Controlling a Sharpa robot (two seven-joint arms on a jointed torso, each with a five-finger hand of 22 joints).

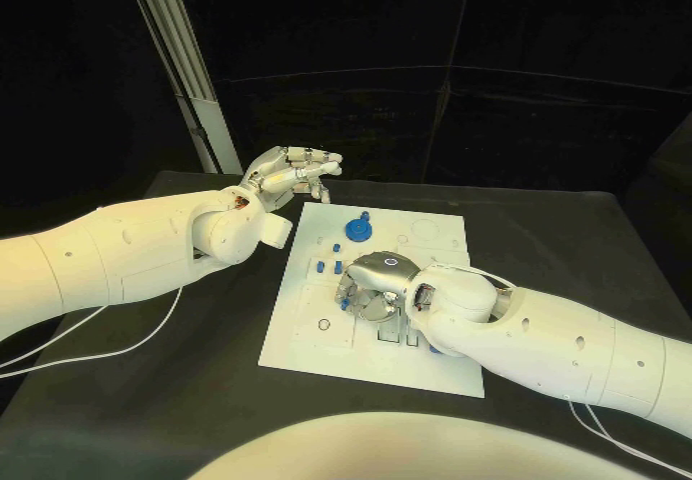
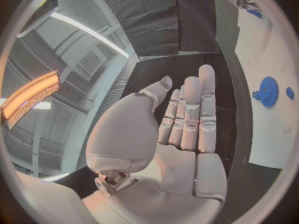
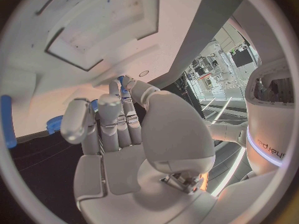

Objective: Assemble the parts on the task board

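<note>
The board (image 1: 378, 330) lies flat in the middle of the black desk (image 1: 173, 390), its long side running away from the robot.

Left hand (image 1: 293, 172): raised off the desk, beyond the board's far left corner and not over the board. In the left wrist view the palm (image 2: 181, 134) is bare, the fingers (image 2: 206, 109) are extended side by side and the thumb stands apart. The hand holds nothing.

Right hand (image 1: 381, 285): lowered over the centre of the board, back of the hand upward. In the right wrist view the fingers (image 3: 107, 122) reach toward the board surface (image 3: 106, 30) with a small blue part (image 3: 122, 80) at the fingertips. The pictures do not show whether the part is pinched or only touched; the grasp state cannot be determined.

Parts on the board:
- a blue gear (image 1: 359, 232) near the far edge, also visible in the left wrist view (image 2: 268, 90);
- a small blue piece (image 1: 362, 216) just beyond the gear;
- several short blue pieces (image 1: 320, 266) to the left of the right hand;
- a blue piece (image 1: 434, 349) partly hidden under the right forearm.
</note>
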